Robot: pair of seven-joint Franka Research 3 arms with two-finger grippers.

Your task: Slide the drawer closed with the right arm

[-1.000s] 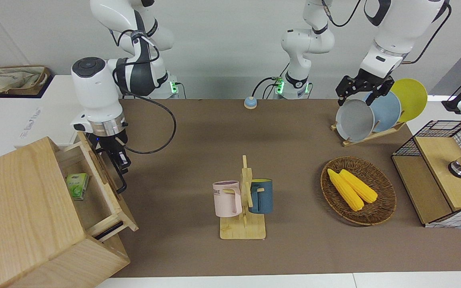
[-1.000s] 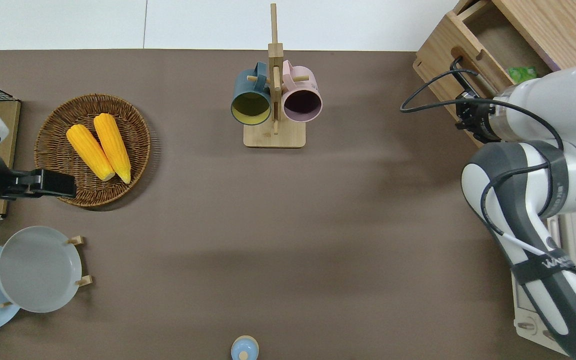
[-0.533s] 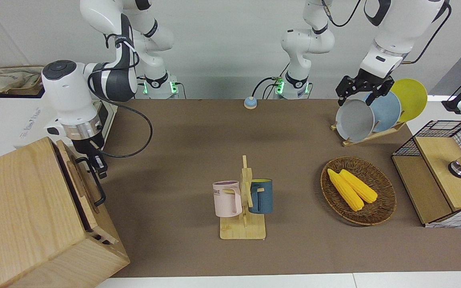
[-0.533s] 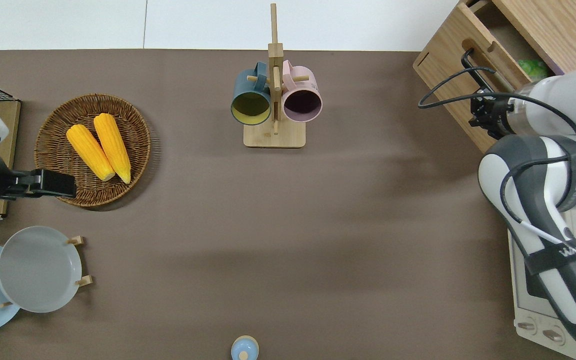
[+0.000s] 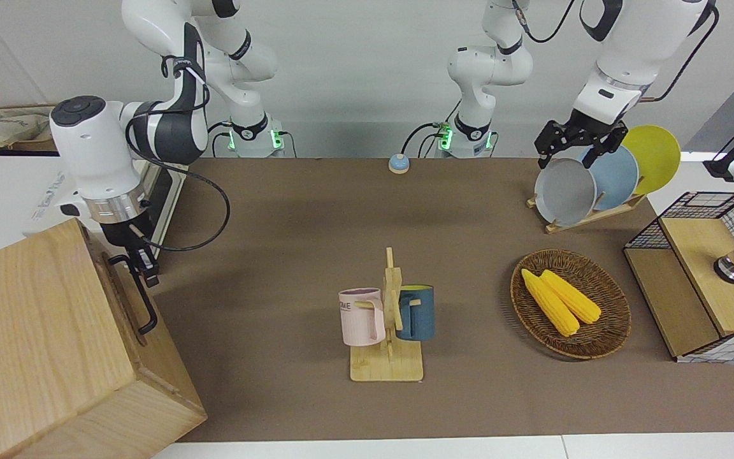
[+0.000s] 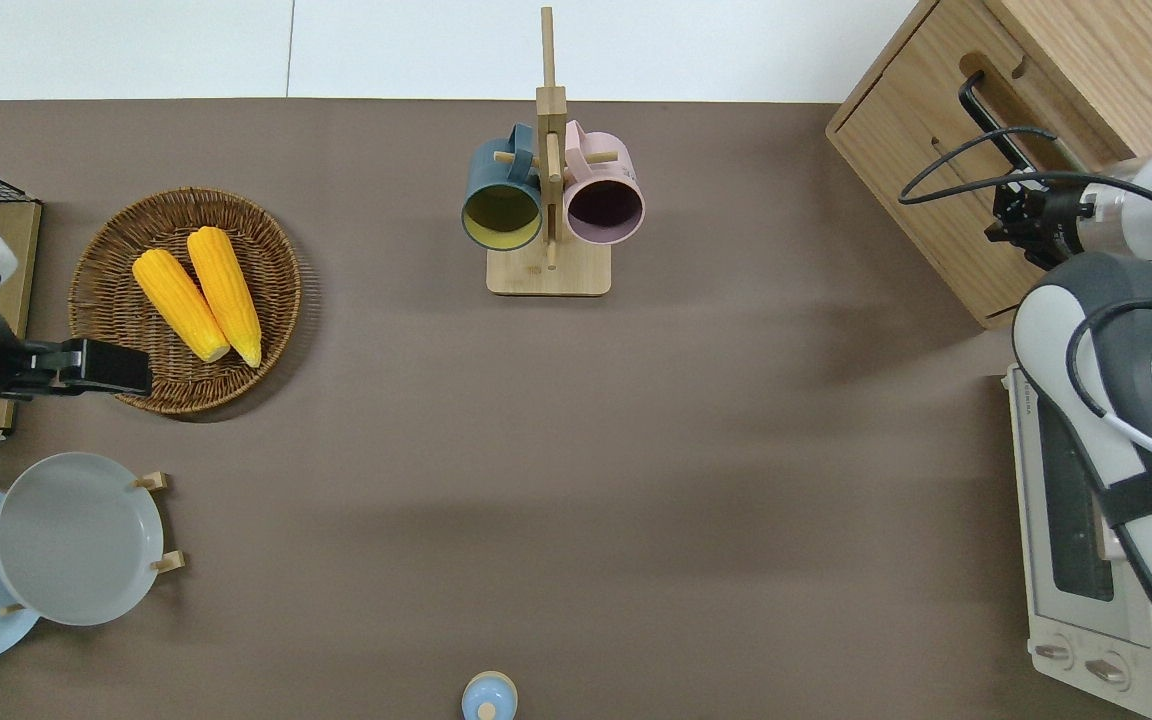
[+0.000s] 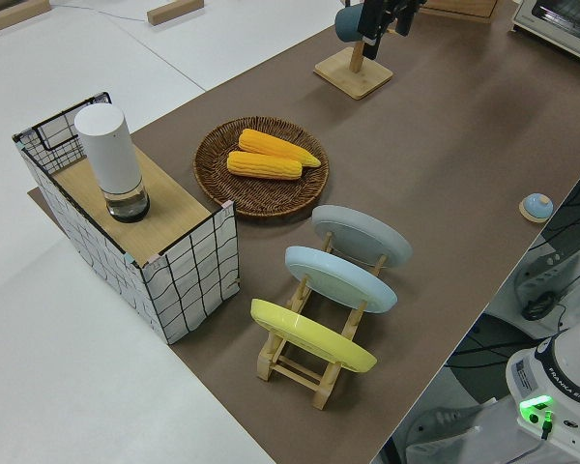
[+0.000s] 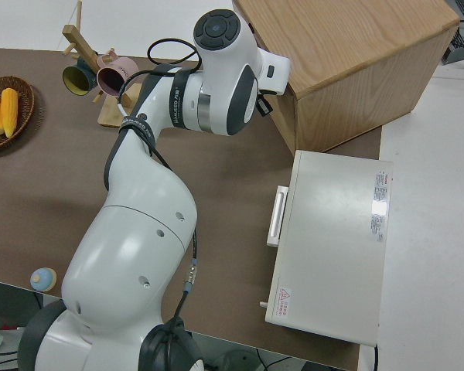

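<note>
Brown mat over a white table (image 5: 316, 210), plain grey wall past the robots. The middle of the mat is wide open — just a mug rack (image 5: 387, 319) and corn basket (image 5: 569, 303) farther out. At the right arm's end, the drawer (image 6: 946, 150) sits flush in its wooden box (image 5: 42, 344), with the right gripper (image 5: 141, 264) at the black bar handle (image 5: 139, 299); can't tell how wide its fingers are. Left arm's parked.
</note>
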